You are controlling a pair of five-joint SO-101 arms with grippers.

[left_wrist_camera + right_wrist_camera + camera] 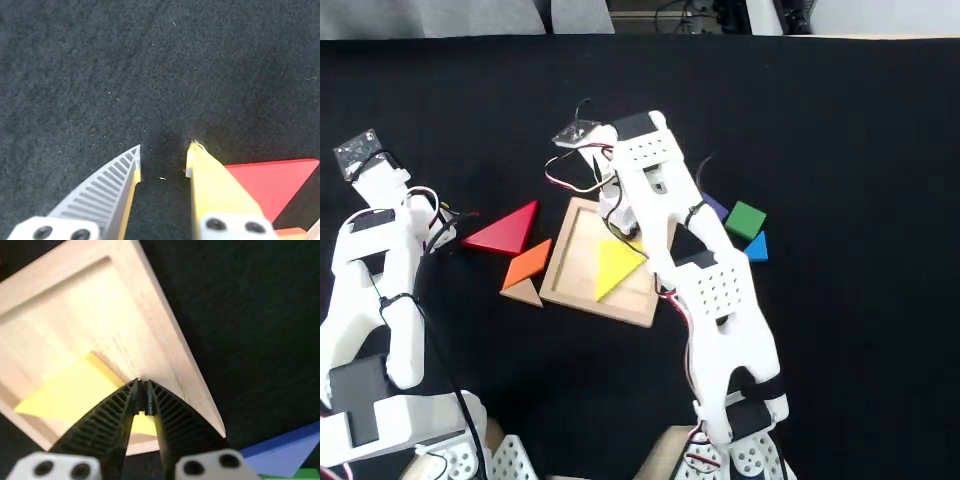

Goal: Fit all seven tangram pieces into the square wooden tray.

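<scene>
The left arm [370,290] rises along the left edge of the high view from its base at the lower left. It is bent at the elbow, with its wrist turned toward the middle of the frame. The left gripper [163,152] points down, its two fingers parted with a clear gap between the tips. The right arm [715,290] stretches from the bottom centre to the upper middle, and the right gripper [142,386] points down with its fingers pressed together.

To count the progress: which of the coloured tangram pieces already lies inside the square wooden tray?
The yellow triangle: it alone lies inside the square wooden tray; the rest lie outside on the black cloth.
</scene>
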